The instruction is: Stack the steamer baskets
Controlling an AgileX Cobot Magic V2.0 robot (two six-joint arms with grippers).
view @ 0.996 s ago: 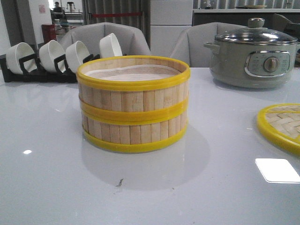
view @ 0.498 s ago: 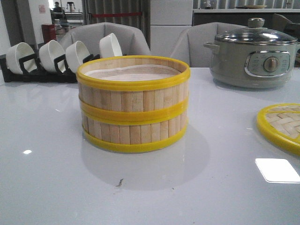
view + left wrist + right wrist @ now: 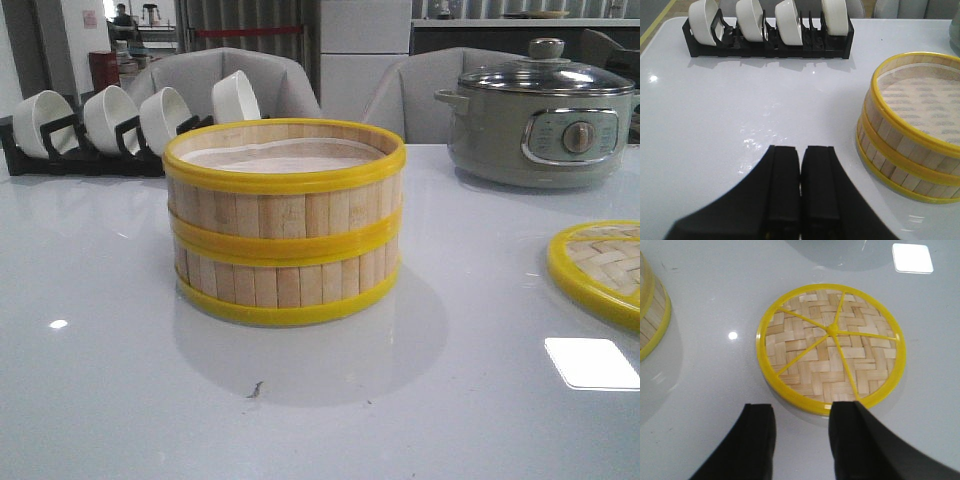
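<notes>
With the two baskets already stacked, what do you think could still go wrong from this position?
1. The right gripper hangs part open well above the table, short of the woven lid; coming down, a finger could catch the yellow rim and push the lid across the glossy table.
2. The left gripper is shut and sits beside the stacked baskets; a sideways swing might knock the top basket out of line.

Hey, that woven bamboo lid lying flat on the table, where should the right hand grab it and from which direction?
Probably by the yellow rim of the lid, from straight above. It lies flat, spokes meeting at a small hub with no tall knob showing, so the rim edge seems the surest hold. The right hand is part open well above the table, short of its near edge.
</notes>
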